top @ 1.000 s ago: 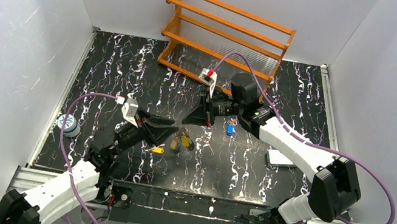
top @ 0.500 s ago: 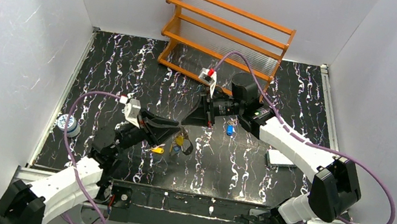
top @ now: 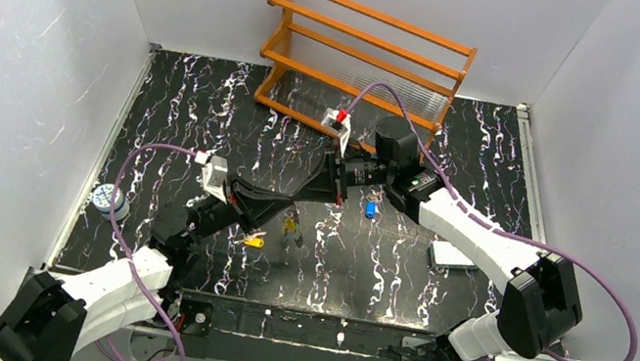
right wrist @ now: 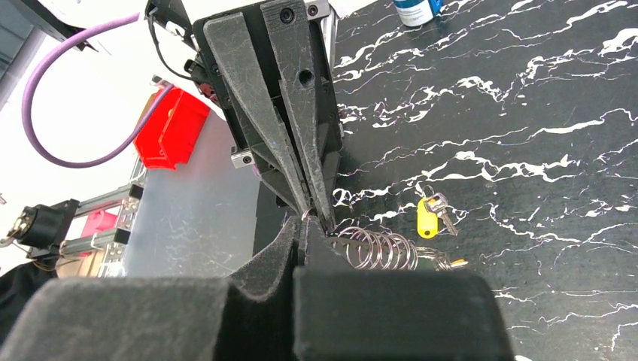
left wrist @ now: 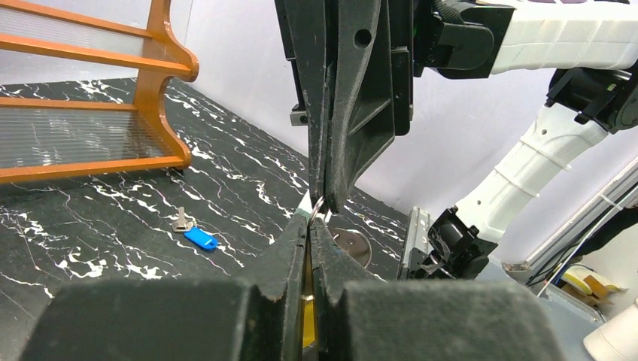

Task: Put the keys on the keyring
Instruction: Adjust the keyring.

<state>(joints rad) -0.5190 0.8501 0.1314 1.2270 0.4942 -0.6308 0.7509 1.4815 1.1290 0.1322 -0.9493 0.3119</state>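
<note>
My left gripper [top: 288, 203] and right gripper [top: 302, 196] meet tip to tip above the black table. In the left wrist view my left gripper [left wrist: 310, 222] is shut with a yellow key head [left wrist: 308, 323] behind its fingers. The thin keyring [left wrist: 319, 211] shows at its tips, pinched by the shut right gripper [left wrist: 325, 201] from above. In the right wrist view the right gripper [right wrist: 305, 228] is shut on the ring, and stretched wire coils [right wrist: 376, 248] trail beside it. A yellow key [top: 254, 240] and a blue key [top: 371, 208] lie on the table. Small keys [top: 290, 225] hang below the tips.
An orange wooden rack [top: 369, 50] stands at the back. A blue-and-white patterned disc [top: 106, 198] sits near the left edge. A flat grey-white piece [top: 452, 255] lies at the right. A round grey metal disc [left wrist: 350, 244] hangs under the grippers.
The left gripper has closed, its tips at the right gripper's. The hanging bunch of keys is still off the table.
</note>
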